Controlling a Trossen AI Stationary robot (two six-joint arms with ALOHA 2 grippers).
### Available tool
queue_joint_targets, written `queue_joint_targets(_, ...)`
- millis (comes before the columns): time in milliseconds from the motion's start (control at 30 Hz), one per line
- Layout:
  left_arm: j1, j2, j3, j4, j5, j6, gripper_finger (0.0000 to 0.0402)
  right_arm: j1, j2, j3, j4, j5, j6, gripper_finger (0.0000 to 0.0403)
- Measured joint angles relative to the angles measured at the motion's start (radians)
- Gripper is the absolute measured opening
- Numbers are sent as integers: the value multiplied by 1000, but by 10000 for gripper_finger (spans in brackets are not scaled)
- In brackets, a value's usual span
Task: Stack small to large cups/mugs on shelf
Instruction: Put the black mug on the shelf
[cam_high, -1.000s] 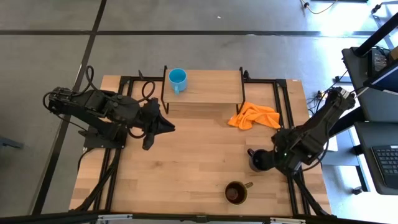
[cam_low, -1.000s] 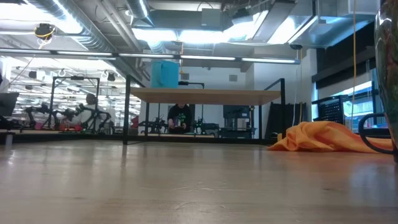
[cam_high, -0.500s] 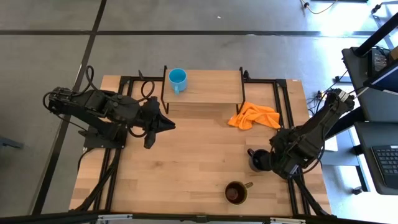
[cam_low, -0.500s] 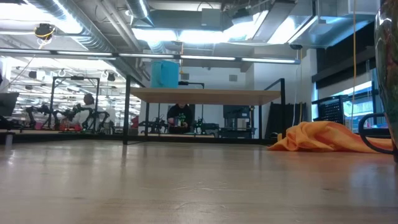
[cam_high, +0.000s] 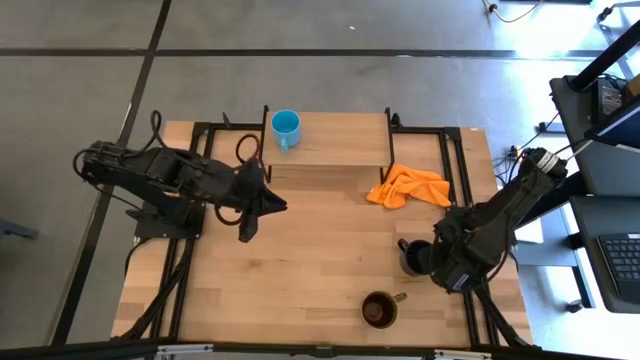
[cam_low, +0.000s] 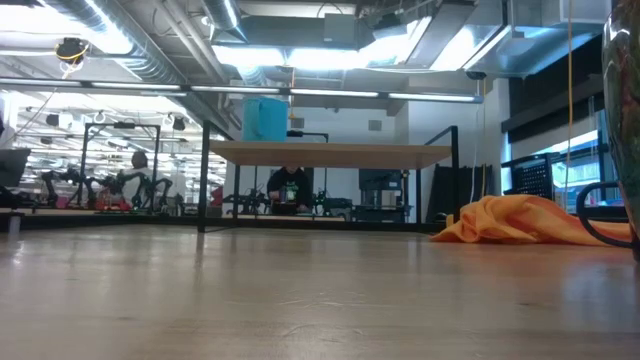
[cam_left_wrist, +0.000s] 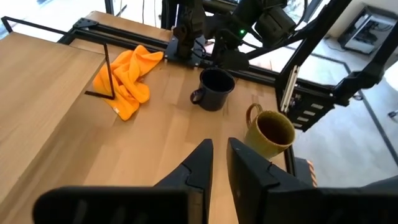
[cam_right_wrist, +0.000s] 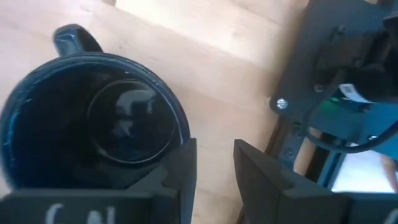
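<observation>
The light-blue mug (cam_high: 286, 127) stands on the left end of the light-wood shelf (cam_high: 340, 140) and also shows in the low view (cam_low: 266, 119). The black mug (cam_high: 411, 256) stands upright on the table at the right, and the brown mug (cam_high: 379, 309) stands near the front edge. My right gripper (cam_high: 432, 262) is slightly open beside the black mug (cam_right_wrist: 93, 130). One finger (cam_right_wrist: 177, 165) is over the rim opposite the handle and the other is outside. I see no touch. My left gripper (cam_high: 280, 206) is slightly open and empty over the table's left middle.
An orange cloth (cam_high: 405, 187) lies crumpled on the table by the shelf's right legs. Black frame rails (cam_high: 455, 170) run along both table sides. Bare wood lies between the two arms and in front of the shelf.
My right gripper has crept toward the table's near edge, closer alongside the black mug. My left gripper has gone a little toward the table's right edge. The mugs and the cloth have stayed where they were.
</observation>
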Motion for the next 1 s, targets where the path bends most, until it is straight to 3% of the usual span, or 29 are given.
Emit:
queue_joint_targets(167,2,16,0,0,0,0,41,0,-7,-24,94,31,26,108)
queue_joint_targets(1000,3,15,0,-2,-23,8,41,-26,-5,6,112,82,-8,108)
